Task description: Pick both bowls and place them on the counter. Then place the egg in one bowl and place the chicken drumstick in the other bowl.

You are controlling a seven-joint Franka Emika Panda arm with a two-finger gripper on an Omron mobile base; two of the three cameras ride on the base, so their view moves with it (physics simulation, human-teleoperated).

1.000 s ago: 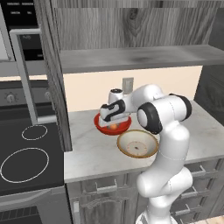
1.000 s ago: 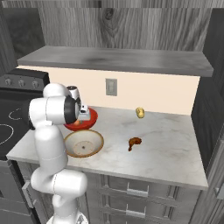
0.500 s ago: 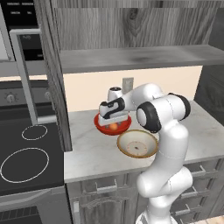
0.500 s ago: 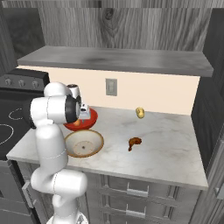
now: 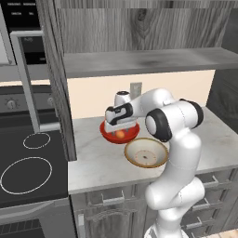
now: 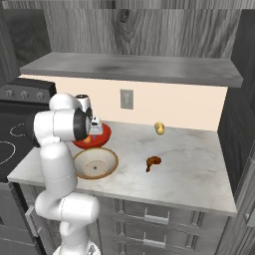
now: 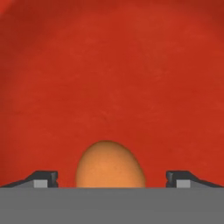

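The red bowl (image 5: 114, 135) stands on the marbled counter (image 5: 97, 158) near the back wall, with the orange-tan egg (image 5: 121, 134) lying inside it. My gripper (image 5: 119, 128) hangs just over the egg, open; in the hand view the egg (image 7: 109, 164) lies on the red bowl's floor (image 7: 109, 70) between the spread fingertips (image 7: 43, 178), touching neither. The beige bowl (image 5: 146, 152) sits empty just in front of the red one. In the right base view the chicken drumstick (image 6: 153, 162) lies on the bare counter, right of the beige bowl (image 6: 94, 163).
A small yellowish lump (image 6: 159, 128) sits by the back wall under the wood-grain shelf (image 6: 134, 67). The black stovetop (image 5: 28, 169) lies left of the counter, beyond a dark vertical panel (image 5: 58, 83). A wall socket (image 6: 126, 98) is behind the bowls.
The jaws have spread wider around the egg, which now lies loose in the red bowl. The arm has hardly moved, and both bowls and the drumstick stay put.
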